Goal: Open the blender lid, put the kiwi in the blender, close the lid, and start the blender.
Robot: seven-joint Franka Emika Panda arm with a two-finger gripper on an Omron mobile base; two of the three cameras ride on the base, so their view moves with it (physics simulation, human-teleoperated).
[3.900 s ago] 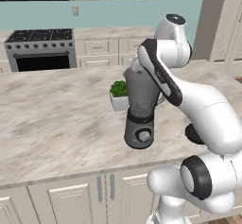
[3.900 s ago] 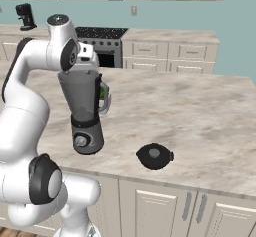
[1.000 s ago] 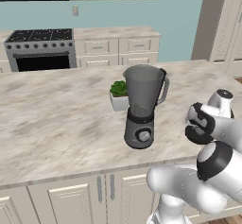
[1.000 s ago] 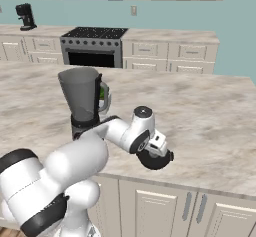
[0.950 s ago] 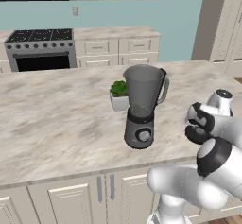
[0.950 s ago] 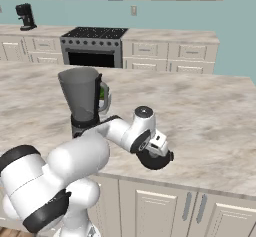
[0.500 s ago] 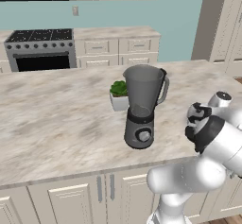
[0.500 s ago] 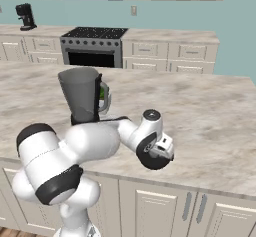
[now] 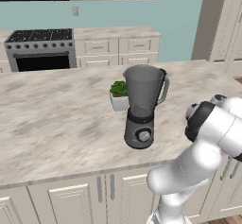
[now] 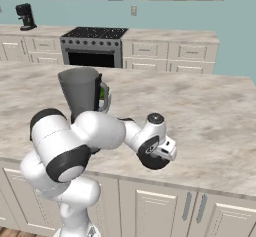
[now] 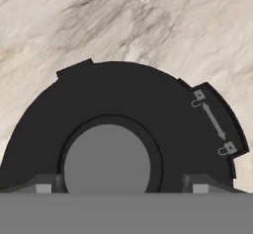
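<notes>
Looking at each camera in turn, here's what I've got:

Left base view, blender: the grey countertop blender with the smoky tapered jar (image 9: 142, 108) stands upright near the front edge of the beige marble-look counter (image 9: 56, 119), jar mouth uncovered, side handle pointing right, silver dial facing the camera.
Left base view, plant: a leafy green plant in a white pot (image 9: 119, 95) sits just behind the blender on its left, partly hidden by the jar.
Left base view, arm: the white arm bends low off to the right of the blender, wrist down at the counter's right end; the fingers are hidden behind the arm here.
Left base view, background: a steel stove with a black oven door (image 9: 41, 49) against the far wall.

Right base view, gripper: the two-finger gripper (image 10: 158, 158) points down, right on top of the round black disc lid (image 10: 154, 163) lying flat on the counter, well to the right of the blender and near the front edge.
Right base view, blender: jar still lidless, the arm's elbow crossing in front of its base.
Right base view, extras: a small black coffee maker (image 10: 25, 16) on the back counter, far left.

Hand view, lid: the lid is very close, its grey centre knob (image 11: 107, 163) sitting between the two dark fingertips (image 11: 43, 183).
Hand view, pincer: tips spread either side of the knob, not touching it, so released.
Hand view, markings: lock icons and an arrow near the lid's right rim.
</notes>
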